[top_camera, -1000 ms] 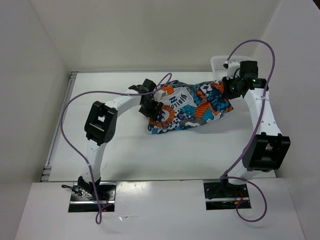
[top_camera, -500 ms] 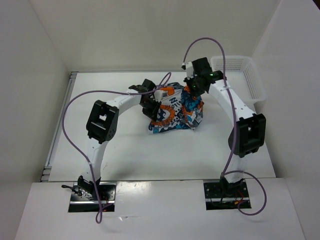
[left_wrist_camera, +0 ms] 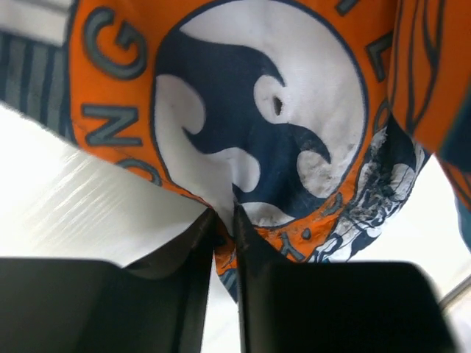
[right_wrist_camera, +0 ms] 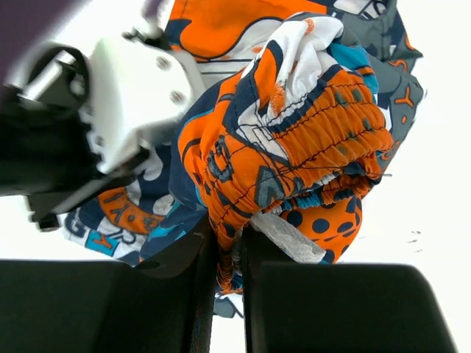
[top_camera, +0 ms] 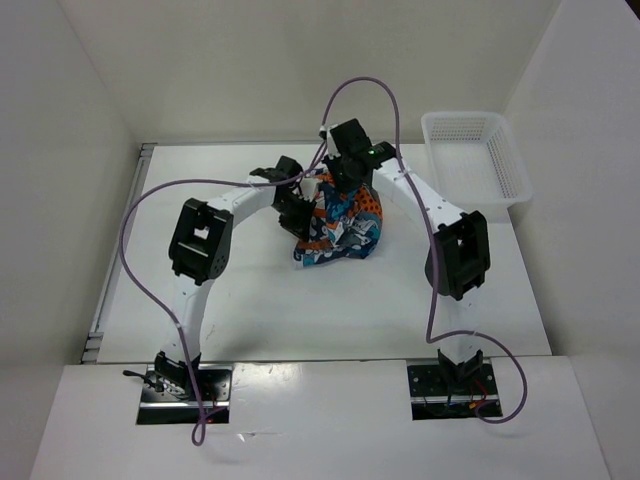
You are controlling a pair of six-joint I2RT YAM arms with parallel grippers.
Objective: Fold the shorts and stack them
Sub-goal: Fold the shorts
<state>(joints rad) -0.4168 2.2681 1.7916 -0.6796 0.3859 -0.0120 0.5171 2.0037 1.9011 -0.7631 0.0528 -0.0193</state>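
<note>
The printed shorts (top_camera: 340,228) lie bunched in the middle of the table, folded over on themselves. My left gripper (top_camera: 303,215) is shut on their left edge; in the left wrist view the jaws pinch the orange and white fabric (left_wrist_camera: 243,132) at the gripper's tips (left_wrist_camera: 224,217). My right gripper (top_camera: 342,190) is shut on the gathered waistband (right_wrist_camera: 294,147) with the white drawstring (right_wrist_camera: 283,237), held just right of the left gripper's wrist (right_wrist_camera: 140,95). Its tips (right_wrist_camera: 228,239) are closed on the fabric.
A white mesh basket (top_camera: 512,172) stands at the table's back right. White walls close in the left, back and right. Purple cables loop above both arms.
My right gripper has carried the right end of the shorts leftward from near the basket, folding it over the left half. The left gripper has stayed in place.
</note>
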